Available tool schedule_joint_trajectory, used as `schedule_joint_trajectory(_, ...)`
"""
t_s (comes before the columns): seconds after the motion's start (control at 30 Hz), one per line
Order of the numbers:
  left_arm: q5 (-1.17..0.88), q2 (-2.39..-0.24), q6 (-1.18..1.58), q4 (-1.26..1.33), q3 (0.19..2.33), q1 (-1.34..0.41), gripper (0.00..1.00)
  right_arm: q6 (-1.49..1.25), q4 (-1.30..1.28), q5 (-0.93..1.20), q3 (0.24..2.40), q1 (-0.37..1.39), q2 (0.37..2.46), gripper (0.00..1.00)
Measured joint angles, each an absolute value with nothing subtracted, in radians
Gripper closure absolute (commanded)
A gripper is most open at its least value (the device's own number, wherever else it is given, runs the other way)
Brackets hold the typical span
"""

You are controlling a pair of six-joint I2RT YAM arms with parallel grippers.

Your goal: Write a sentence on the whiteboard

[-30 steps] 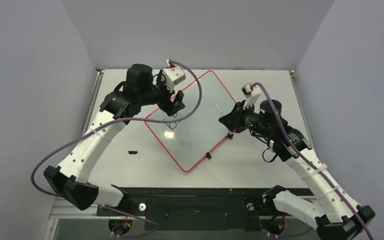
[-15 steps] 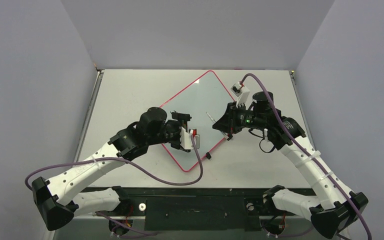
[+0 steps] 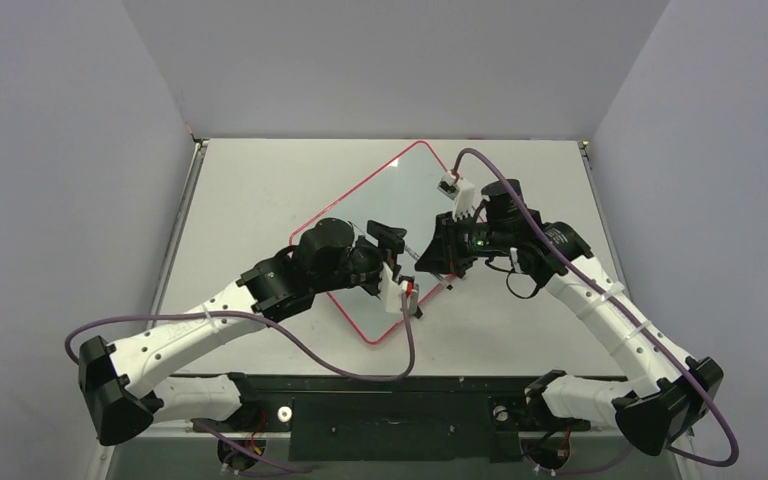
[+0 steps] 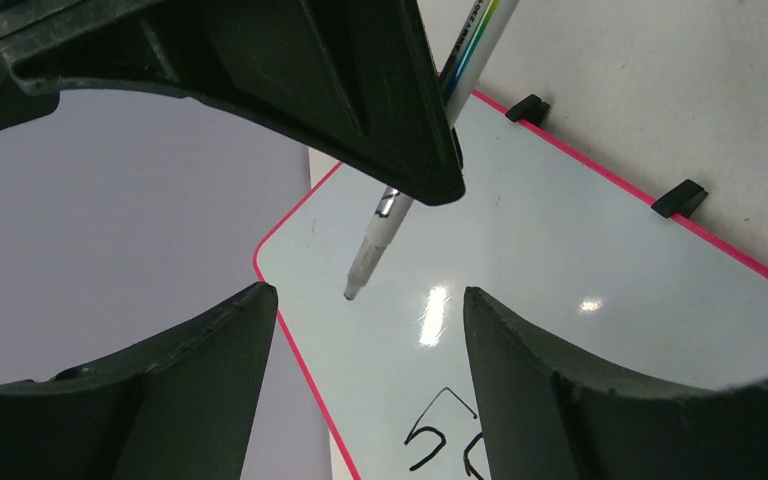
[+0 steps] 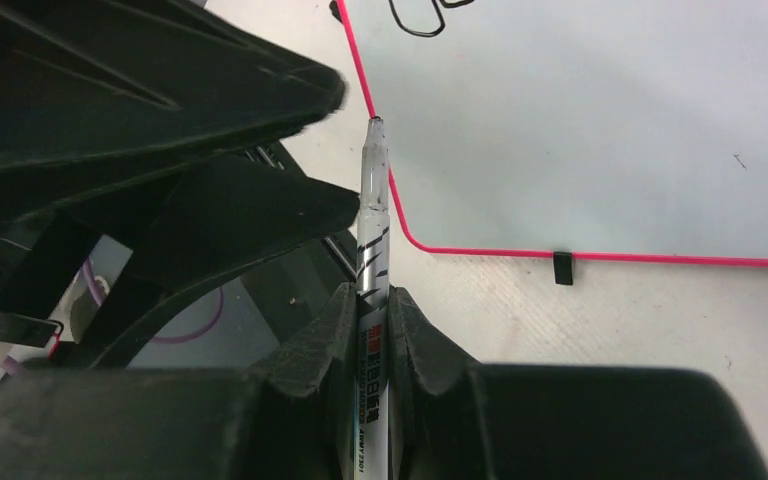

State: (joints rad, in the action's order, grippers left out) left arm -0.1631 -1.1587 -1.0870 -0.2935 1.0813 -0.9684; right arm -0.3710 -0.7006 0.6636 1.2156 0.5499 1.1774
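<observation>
**Marker handover above board**

Right gripper (image 5: 372, 305) pinches marker (image 5: 372, 200) w/ tip toward left gripper (image 4: 365, 295), whose fingers are spread wide near it, prob. to receive it. Whiteboard (image 3: 390, 200) lies flat on table (image 3: 260, 180) below; sentence (image 4: 440, 440) is only few strokes.

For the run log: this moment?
right gripper: shut on white marker pen | left gripper: open | red-rimmed whiteboard: few black strokes

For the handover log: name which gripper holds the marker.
The right gripper: its fingers clamp the marker. The left gripper is open, gripping nothing.
</observation>
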Motion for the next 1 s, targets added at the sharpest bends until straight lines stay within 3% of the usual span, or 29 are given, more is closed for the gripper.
schedule_joint_trajectory(0.1,-0.165,-1.193,-1.092,-0.287,1.088,-0.971,0.38,-0.353,-0.720,0.663,1.232,0.569,1.190,1.00)
schedule_joint_trajectory(0.23,-0.179,-1.227,-1.092,-0.287,1.106,-0.978,0.53,-0.333,-0.735,0.664,1.242,0.585,1.195,1.00)
schedule_joint_trajectory(0.3,-0.186,-1.241,-1.085,-0.287,1.120,-0.980,0.64,-0.324,-0.739,0.664,1.242,0.587,1.195,1.00)
schedule_joint_trajectory(0.33,-0.187,-1.245,-1.081,-0.286,1.126,-0.981,0.73,-0.321,-0.742,0.664,1.243,0.589,1.195,1.00)
schedule_joint_trajectory(0.37,-0.189,-1.248,-1.077,-0.285,1.129,-0.981,0.90,-0.319,-0.745,0.664,1.244,0.590,1.195,1.00)
schedule_joint_trajectory(0.4,-0.191,-1.248,-1.071,-0.288,1.130,-0.981,0.96,-0.317,-0.745,0.663,1.245,0.590,1.195,1.00)
schedule_joint_trajectory(0.57,-0.194,-1.252,-1.054,-0.318,1.130,-0.984,1.00,-0.304,-0.743,0.654,1.265,0.581,1.195,1.00)
schedule_joint_trajectory(0.63,-0.192,-1.252,-1.039,-0.316,1.130,-0.984,1.00,-0.302,-0.744,0.653,1.265,0.581,1.195,0.88)
schedule_joint_trajectory(0.67,-0.191,-1.252,-1.028,-0.314,1.130,-0.984,1.00,-0.302,-0.744,0.651,1.266,0.580,1.193,0.71)
schedule_joint_trajectory(0.77,-0.186,-1.252,-0.986,-0.284,1.129,-0.986,1.00,-0.309,-0.742,0.635,1.267,0.571,1.182,0.39)
schedule_joint_trajectory(0.83,-0.179,-1.251,-0.945,-0.260,1.128,-0.987,1.00,-0.319,-0.735,0.617,1.267,0.563,1.166,0.34)
schedule_joint_trajectory(1.0,-0.144,-1.250,-0.818,-0.175,1.128,-0.989,1.00,-0.343,-0.698,0.570,1.267,0.535,1.097,0.34)
